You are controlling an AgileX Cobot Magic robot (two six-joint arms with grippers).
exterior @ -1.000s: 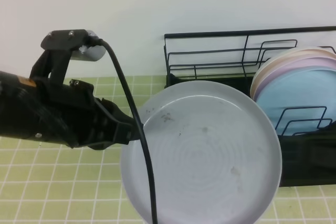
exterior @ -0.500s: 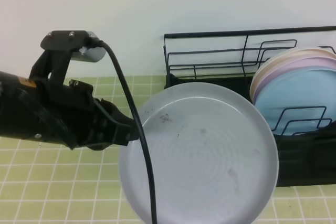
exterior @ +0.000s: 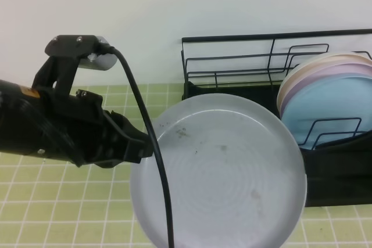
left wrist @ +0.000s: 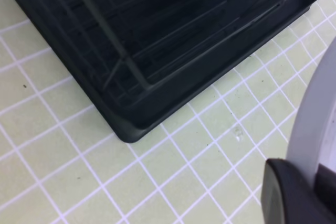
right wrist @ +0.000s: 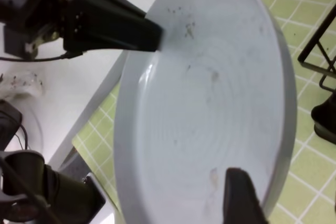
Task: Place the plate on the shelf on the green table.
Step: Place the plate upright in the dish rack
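The left claw (exterior: 145,146) is clamped on the left rim of the plate (exterior: 224,172), holding it above the green desk (exterior: 58,201), just in front of the shelf (exterior: 244,56). The right claw (right wrist: 278,156) stands with its jaws spread at the plate's opposite edge, not gripping it.

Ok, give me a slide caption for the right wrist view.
Left gripper holds the large pale grey speckled plate by its rim above the yellow-green tiled table.
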